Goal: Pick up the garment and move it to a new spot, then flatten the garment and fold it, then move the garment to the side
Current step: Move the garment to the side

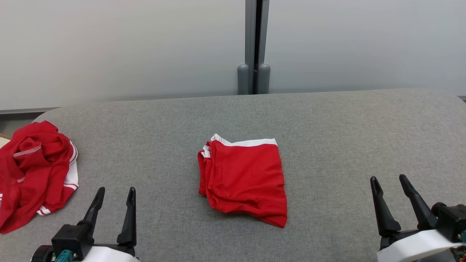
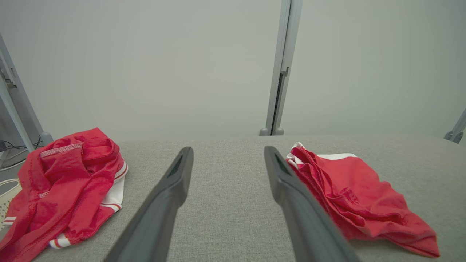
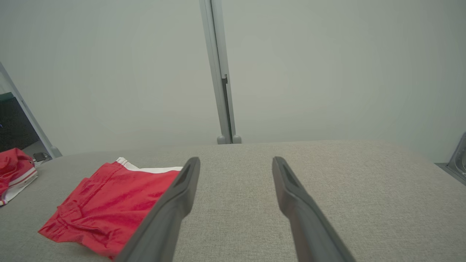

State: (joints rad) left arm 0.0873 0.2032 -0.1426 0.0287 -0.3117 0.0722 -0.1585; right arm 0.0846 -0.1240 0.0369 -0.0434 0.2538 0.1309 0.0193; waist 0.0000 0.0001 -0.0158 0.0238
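Observation:
A red garment with a white waistband lies folded flat in the middle of the grey fabric table; it also shows in the left wrist view and the right wrist view. My left gripper stands open at the near left, apart from the folded piece, with nothing between its fingers. My right gripper is open and empty at the near right, well right of the garment. A second red garment with white stripes lies crumpled at the table's left edge.
Pale wall panels with a grey post stand right behind the table's rounded far edge. Bare table surface stretches to the right of the folded garment and between it and the crumpled pile. The table's left edge runs under the pile.

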